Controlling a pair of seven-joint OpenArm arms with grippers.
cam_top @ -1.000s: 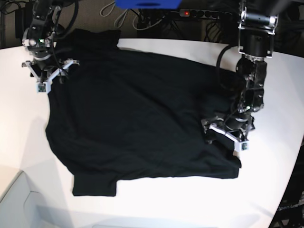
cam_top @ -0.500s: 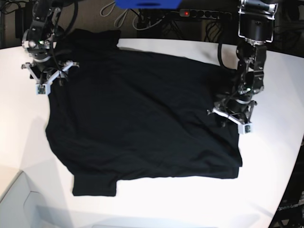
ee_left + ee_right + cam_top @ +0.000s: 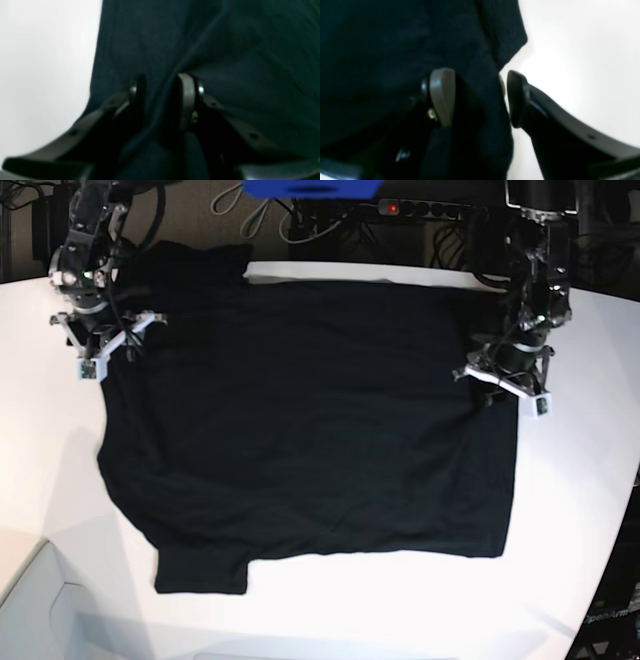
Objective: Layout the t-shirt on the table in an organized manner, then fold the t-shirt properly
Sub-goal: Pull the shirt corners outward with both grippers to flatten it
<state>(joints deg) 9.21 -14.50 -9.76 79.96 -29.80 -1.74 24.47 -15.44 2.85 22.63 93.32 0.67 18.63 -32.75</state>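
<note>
Left claw (image 3: 160, 100) first, on my left wrist feed: its two fingers stand close together with a raised ridge of the t-shirt (image 3: 225, 50) pinched between them, so I read it as clamped on the cloth. One pad (image 3: 186, 100) is pale grey and smooth with a rounded end, the other dark; the fabric looks soft, matte, near-black with a bluish cast, creased toward twelve o'clock, and the white table (image 3: 45, 62) fills the nine o'clock side. On the right wrist feed, the right claw (image 3: 475, 97) has its jaws set wider; a fold of the shirt's edge lies between them, against the grey pad (image 3: 442, 95), while a sliver of white shows between the cloth and the dark finger at three o'clock. I cannot tell from this whether that claw truly grips or only straddles the hem. The base feed gives what neither wrist does: the whole shirt spread fairly flat on the glossy, curved-edged table (image 3: 400, 600), a sleeve poking out at seven o'clock, another at eleven. The left claw (image 3: 505, 385) sits at the shirt's three o'clock edge, the right claw (image 3: 100, 345) at its ten o'clock corner. No print, label or writing shows on the cloth in any feed.
</note>
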